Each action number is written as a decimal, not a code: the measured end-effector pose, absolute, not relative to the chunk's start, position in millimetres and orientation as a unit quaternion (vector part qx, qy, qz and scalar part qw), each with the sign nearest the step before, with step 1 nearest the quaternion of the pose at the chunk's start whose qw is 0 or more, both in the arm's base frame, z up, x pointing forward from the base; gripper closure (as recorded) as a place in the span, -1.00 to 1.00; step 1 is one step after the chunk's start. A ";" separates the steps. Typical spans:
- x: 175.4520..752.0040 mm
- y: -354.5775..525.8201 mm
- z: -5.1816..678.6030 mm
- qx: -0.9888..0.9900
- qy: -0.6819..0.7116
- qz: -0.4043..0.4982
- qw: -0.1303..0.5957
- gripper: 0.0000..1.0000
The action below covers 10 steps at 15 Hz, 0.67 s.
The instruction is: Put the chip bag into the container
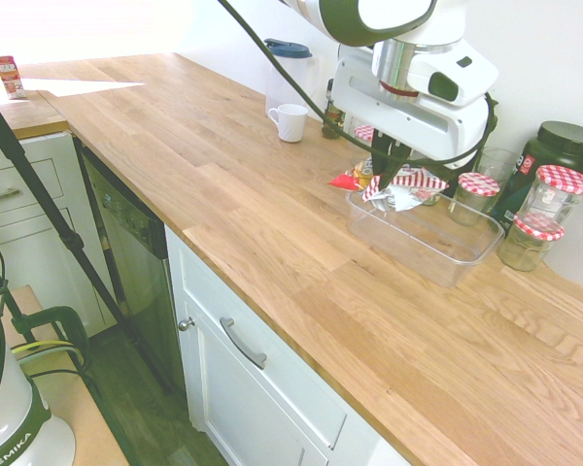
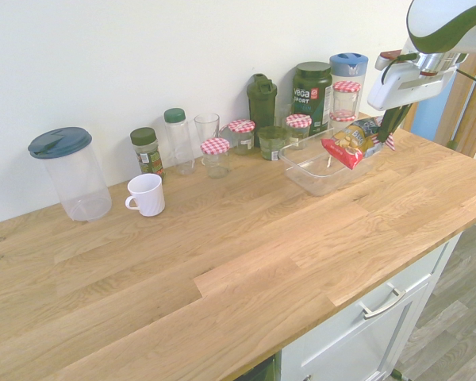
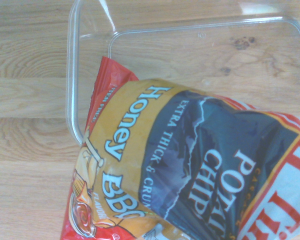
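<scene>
The chip bag (image 2: 351, 141) is a small red packet with a yellow patch and striped edges. It hangs tilted in the air over the clear plastic container (image 2: 316, 176), partly past its rim. My gripper (image 2: 387, 127) is shut on one end of the bag. From the other side, the chip bag (image 1: 394, 186) dangles under the gripper (image 1: 389, 167) above the far end of the container (image 1: 437, 254). In the wrist view the bag (image 3: 180, 165) fills the lower right part of the frame, with the empty container (image 3: 190, 55) below it.
Glass jars with checkered lids (image 1: 479, 197) stand just behind the container, beside a dark Vega tub (image 2: 312, 94) and shaker bottles. A white mug (image 2: 147, 194), a clear pitcher (image 2: 68, 173) and spice jars sit further along the wall. The counter's front edge (image 1: 272, 320) is near.
</scene>
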<state>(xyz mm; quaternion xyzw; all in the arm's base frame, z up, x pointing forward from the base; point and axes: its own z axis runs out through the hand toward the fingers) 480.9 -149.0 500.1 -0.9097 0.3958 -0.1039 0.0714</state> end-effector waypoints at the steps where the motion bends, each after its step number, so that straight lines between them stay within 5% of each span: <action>1: 481.6 -149.2 500.4 -0.910 0.396 -0.104 0.071 1.00; 10: 534.9 -144.2 469.2 -0.920 0.378 -0.094 0.050 1.00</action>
